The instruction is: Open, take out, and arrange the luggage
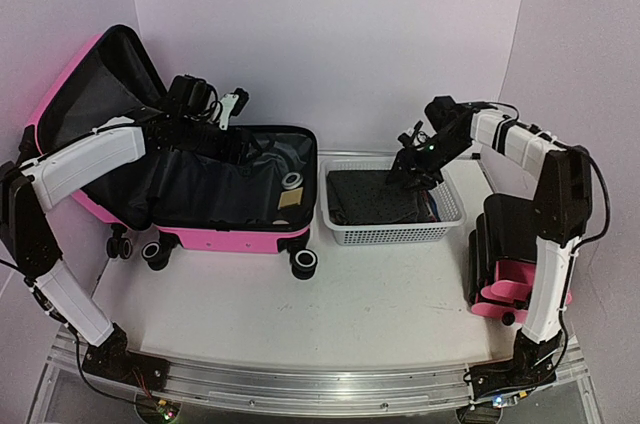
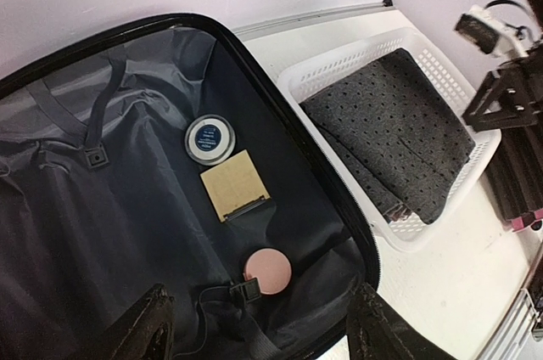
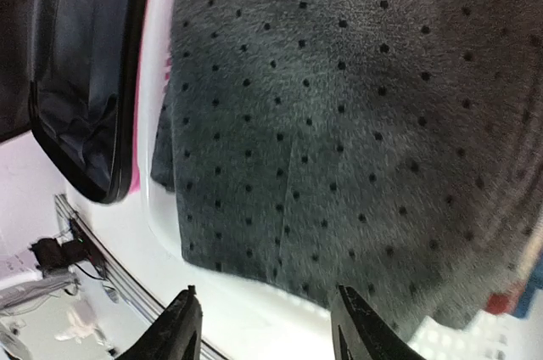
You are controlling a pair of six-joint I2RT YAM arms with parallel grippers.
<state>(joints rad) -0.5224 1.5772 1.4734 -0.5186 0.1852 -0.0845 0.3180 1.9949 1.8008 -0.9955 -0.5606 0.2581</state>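
Note:
The hot-pink luggage lies open at the left, its lid raised against the left wall. On its black lining lie a round blue-labelled tin, a tan square card and a pink round compact. My left gripper hovers over the open luggage, open and empty, above the compact in the left wrist view. My right gripper is open and empty just above a folded grey dotted cloth in the white mesh basket. The right wrist view shows its fingers over the cloth's edge.
The basket stands right of the luggage, nearly touching it. A small black cabinet with pink drawers stands at the right edge by the right arm. Walls close in behind and on both sides. A metal rail runs along the near edge.

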